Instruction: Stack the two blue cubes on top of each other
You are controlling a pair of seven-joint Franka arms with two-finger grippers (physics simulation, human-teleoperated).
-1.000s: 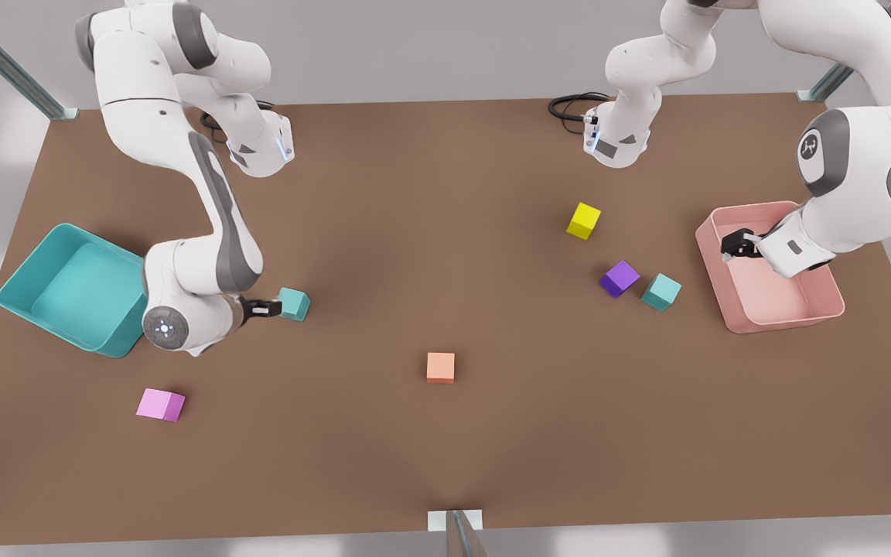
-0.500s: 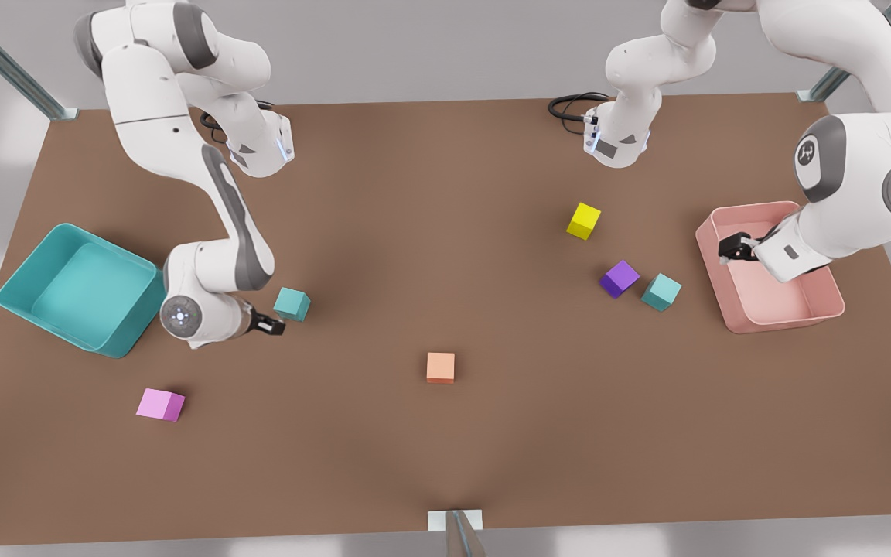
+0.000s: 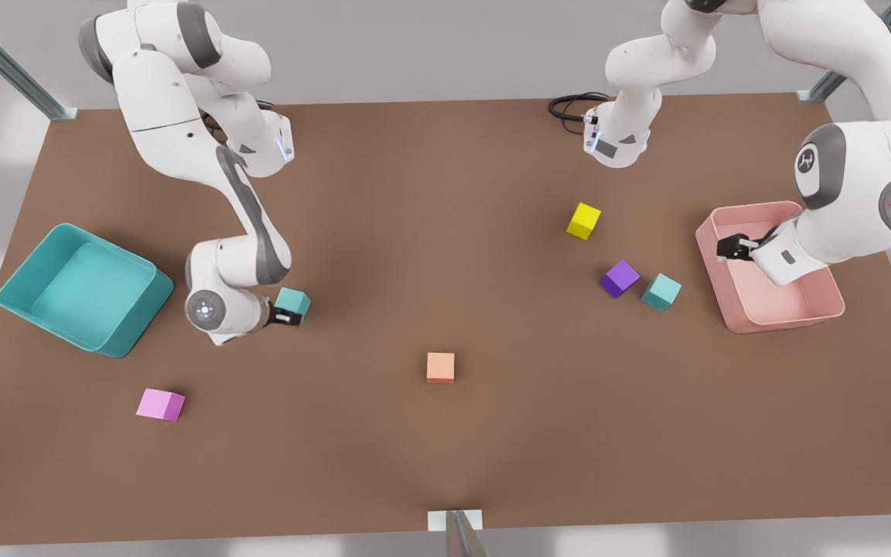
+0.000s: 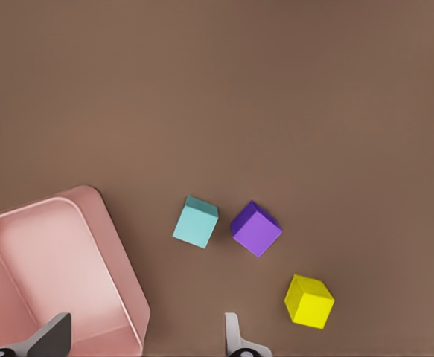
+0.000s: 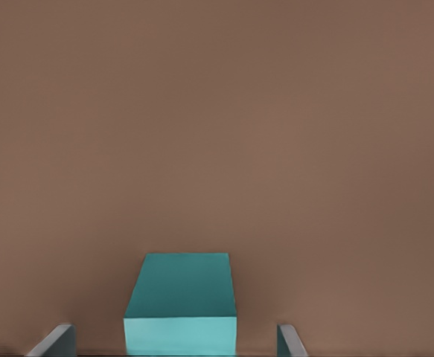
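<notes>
Near teal cube (image 3: 293, 302) sits on the table (image 3: 445, 433), about 8 o'clock from table centre in the front view, well apart from its twin. My right claw (image 3: 286, 316) is on it: in the right wrist view the cube (image 5: 181, 301) lies between my two fingertips (image 5: 54, 340), gaps on both sides, so wide open, not gripping. Whether I am low enough to close, cannot tell.

Second teal cube (image 3: 661, 292) is at roughly 3 o'clock from centre, just beside the purple cube (image 3: 619, 278), maybe touching at a corner, can't tell. Yellow cube (image 3: 584, 220) at 11 o'clock of that pair, near but apart. Pink bin (image 3: 827, 308) at their 3 o'clock; my left claw (image 3: 730, 247) hangs over its rim, waiting, fingers spread wide and empty in the left wrist view.

Step, my read: reach-to-grasp on the first cube, nothing stacked.

Next needs: settle around the cube, close squarely on opposite faces, lift, carry across to the twin, set down flush. Purple neighbour crowds the drop spot, so come in straight from above.

Orange cube (image 3: 440, 367), pink cube (image 3: 160, 404), teal bin (image 3: 124, 340): not involved.
</notes>
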